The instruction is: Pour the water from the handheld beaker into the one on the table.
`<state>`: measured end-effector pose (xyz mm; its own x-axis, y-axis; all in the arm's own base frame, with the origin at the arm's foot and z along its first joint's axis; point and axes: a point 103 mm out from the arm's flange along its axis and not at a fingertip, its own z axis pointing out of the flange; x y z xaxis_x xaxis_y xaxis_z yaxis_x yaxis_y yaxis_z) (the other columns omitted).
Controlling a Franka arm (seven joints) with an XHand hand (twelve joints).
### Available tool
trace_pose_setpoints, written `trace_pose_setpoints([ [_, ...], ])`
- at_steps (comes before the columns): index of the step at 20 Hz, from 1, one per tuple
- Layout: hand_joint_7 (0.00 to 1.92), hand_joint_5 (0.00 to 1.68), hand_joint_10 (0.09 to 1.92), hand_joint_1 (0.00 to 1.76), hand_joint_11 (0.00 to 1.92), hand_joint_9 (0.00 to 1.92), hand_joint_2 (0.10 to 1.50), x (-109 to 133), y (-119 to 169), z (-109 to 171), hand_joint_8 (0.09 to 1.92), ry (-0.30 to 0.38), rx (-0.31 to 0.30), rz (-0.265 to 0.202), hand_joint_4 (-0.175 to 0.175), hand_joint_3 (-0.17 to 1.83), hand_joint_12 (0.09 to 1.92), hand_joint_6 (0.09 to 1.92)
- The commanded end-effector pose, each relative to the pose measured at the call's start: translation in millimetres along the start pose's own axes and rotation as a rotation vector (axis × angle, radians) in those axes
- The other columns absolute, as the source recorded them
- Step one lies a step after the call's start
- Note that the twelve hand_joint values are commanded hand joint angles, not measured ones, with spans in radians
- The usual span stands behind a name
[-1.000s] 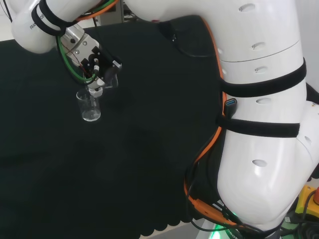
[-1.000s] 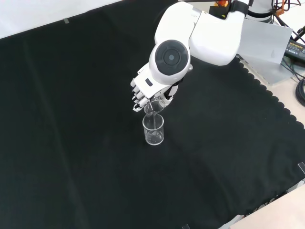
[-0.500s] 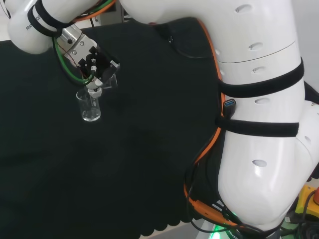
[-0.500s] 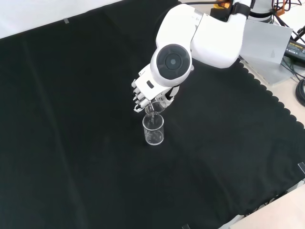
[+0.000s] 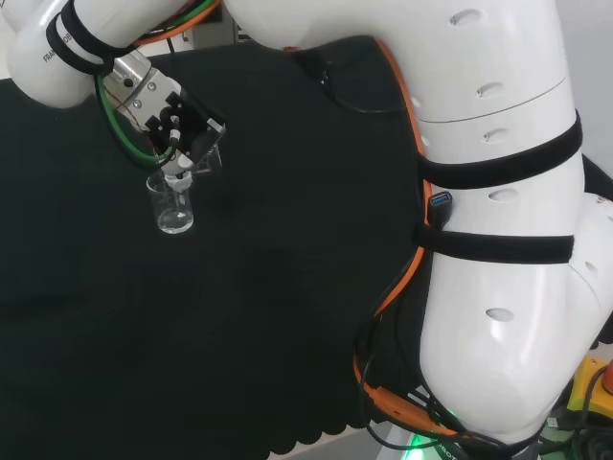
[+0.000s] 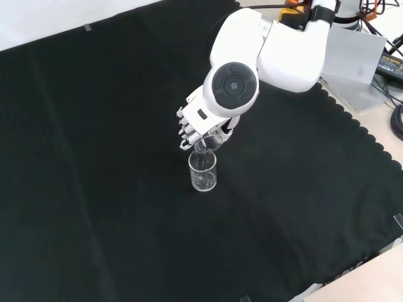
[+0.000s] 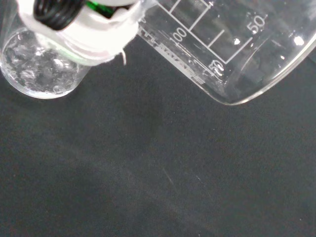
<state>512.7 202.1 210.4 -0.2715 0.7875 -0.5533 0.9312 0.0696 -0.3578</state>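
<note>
Clear held beaker (image 6: 206, 144) tipped sideways

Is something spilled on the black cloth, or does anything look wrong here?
Nothing stands out. The hand holds its tilted beaker above the upright beaker on the cloth, and the cloth shows no visible spill.

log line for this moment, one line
phase: pouring | hand: shut on tilted beaker | position: over table beaker | table beaker: upright on cloth
</note>
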Motion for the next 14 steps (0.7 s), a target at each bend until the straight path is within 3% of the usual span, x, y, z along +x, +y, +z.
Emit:
trace_pose_setpoints([
  [1,1.68,1.53,0.27,1.18,1.26,1.54,1.02,0.6,-0.4,-0.3,0.09,0.001,0.002,-0.002,0.039,-0.17,0.8,0.09],
  [14,1.68,1.52,0.28,1.17,1.26,1.54,1.02,-0.2,-3.0,-2.1,0.09,0.007,0.0,-0.005,0.043,-0.17,0.8,0.09],
])
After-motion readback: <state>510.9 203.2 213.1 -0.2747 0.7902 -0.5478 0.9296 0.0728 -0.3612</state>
